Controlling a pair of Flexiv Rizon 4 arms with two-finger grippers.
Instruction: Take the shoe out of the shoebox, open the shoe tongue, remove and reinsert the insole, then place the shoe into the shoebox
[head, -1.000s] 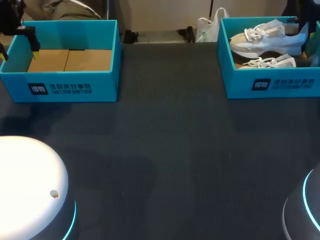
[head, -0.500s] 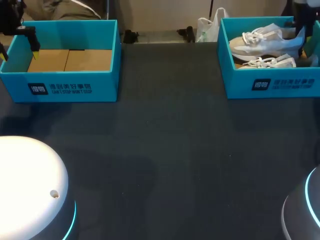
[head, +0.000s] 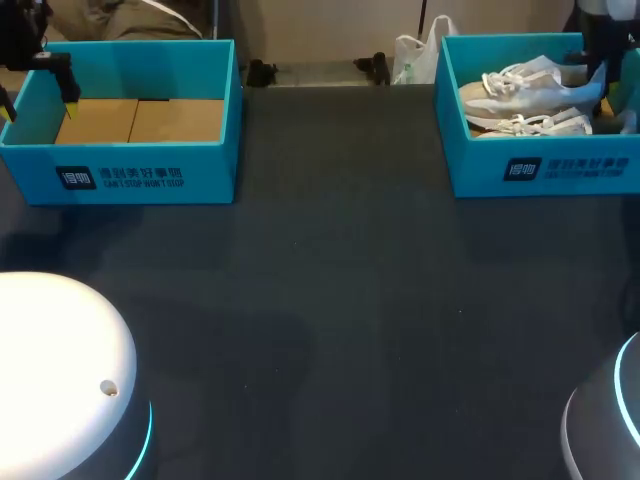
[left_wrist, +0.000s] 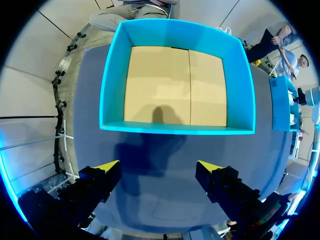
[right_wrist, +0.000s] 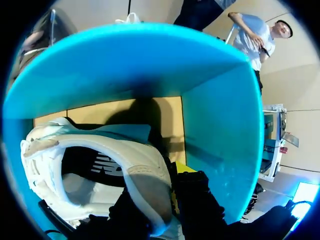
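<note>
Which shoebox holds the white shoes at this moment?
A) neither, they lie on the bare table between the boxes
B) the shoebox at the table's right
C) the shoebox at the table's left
B: in the head view the white shoes lie inside the right shoebox, while the left shoebox shows only its bare cardboard floor.
</note>
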